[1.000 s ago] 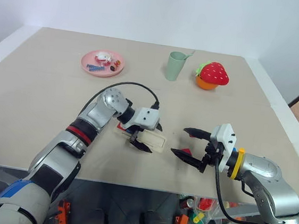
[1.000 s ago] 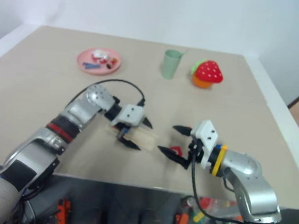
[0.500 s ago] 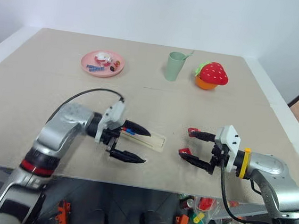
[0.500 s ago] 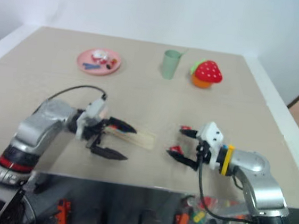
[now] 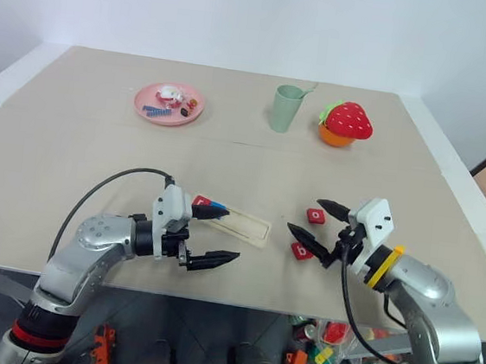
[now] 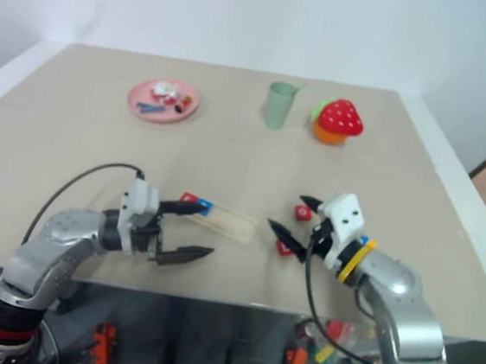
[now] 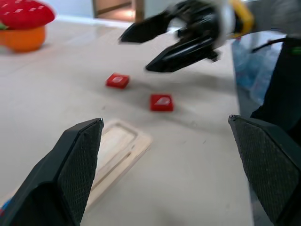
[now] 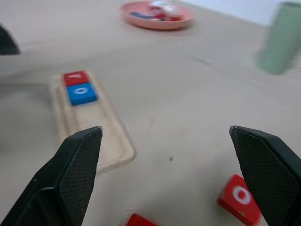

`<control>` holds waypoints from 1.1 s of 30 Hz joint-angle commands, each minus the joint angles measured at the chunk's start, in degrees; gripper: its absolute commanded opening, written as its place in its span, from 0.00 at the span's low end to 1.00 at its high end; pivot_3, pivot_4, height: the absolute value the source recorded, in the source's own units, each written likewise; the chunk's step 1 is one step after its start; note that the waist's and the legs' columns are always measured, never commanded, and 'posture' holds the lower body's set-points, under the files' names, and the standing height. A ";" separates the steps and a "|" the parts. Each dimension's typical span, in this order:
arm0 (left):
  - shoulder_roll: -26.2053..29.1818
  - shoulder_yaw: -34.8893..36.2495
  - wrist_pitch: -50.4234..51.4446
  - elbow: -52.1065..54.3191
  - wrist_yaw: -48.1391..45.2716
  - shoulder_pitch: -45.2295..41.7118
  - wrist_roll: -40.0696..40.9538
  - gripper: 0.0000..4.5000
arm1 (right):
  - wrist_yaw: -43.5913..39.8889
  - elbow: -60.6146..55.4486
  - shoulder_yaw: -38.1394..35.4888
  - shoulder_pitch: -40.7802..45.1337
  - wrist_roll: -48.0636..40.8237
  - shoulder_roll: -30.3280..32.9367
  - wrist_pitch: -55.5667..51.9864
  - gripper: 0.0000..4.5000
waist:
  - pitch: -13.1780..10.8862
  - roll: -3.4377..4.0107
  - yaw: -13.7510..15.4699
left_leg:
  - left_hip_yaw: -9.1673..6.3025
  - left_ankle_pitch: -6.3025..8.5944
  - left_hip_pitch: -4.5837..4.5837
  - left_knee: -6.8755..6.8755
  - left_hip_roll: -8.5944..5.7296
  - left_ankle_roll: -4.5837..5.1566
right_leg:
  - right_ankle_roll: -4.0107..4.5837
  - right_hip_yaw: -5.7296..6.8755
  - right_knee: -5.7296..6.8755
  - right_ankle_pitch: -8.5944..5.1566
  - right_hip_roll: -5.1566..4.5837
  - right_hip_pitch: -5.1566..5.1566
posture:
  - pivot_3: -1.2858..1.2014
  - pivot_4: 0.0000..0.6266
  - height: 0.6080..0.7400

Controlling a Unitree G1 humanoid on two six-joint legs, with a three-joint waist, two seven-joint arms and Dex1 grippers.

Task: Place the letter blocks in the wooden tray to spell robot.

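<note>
Behind left claw [image 5: 213, 235], tray [image 5: 251, 229] end w/ 2 blocks [image 8: 77, 86] partly hidden

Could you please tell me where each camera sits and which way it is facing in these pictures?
Head views: high, looking down over the table; both arms show.
Left wrist view: looks past its own open fingers at the wooden tray, two red blocks and the right pincer.
Right wrist view: looks at the tray holding a red and a blue block.
Shared: the tray.

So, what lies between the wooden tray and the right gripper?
Two red letter blocks on the bare table, between the wooden tray and the right gripper, in the left eye view.
</note>
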State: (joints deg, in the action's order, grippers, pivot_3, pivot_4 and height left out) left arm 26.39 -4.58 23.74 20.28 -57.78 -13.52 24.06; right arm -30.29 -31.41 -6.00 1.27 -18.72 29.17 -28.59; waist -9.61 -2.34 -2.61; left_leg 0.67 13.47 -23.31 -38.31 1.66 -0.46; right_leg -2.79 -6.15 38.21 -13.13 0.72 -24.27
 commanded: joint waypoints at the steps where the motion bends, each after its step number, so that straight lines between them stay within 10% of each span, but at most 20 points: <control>1: 0.99 0.61 -2.08 2.27 1.25 -0.04 -0.23 0.98 | 10.87 -9.42 2.71 -3.86 4.32 -5.48 -3.22 1.00 | 0.00 0.00 -0.02 | 0.03 0.00 0.01 -0.01 0.00 -0.01 | 0.04 -0.02 -0.01 -0.02 0.00 0.00 | 0.52 0.24 1.00; 25: 3.03 -0.26 -4.35 2.18 0.99 -0.48 0.70 0.98 | 24.51 -5.21 8.31 -7.53 12.18 -19.39 -12.37 1.00 | 0.00 0.00 -0.14 | 0.28 -0.11 0.04 0.13 0.05 -0.19 | 0.27 -0.16 -0.07 -0.09 -0.03 -0.10 | 0.52 0.24 1.00; 33: 4.61 -0.53 -2.84 3.53 0.39 0.02 2.36 1.00 | 26.33 -7.72 8.44 -8.24 11.55 -22.39 -18.36 0.42 | 0.01 -0.01 -0.15 | 0.23 -0.11 0.04 0.20 0.09 -0.19 | 0.29 -0.15 -0.10 -0.12 -0.05 -0.10 | 0.52 0.24 1.00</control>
State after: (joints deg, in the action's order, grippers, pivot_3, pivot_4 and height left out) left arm 30.39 -4.83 21.21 21.25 -56.91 -13.36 25.36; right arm -4.70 -37.22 2.66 -6.48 -6.51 7.44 -45.05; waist -9.60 -2.35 -2.77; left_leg 0.90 13.36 -23.27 -38.11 1.76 -0.66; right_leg -2.49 -6.30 38.11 -13.25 0.67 -24.37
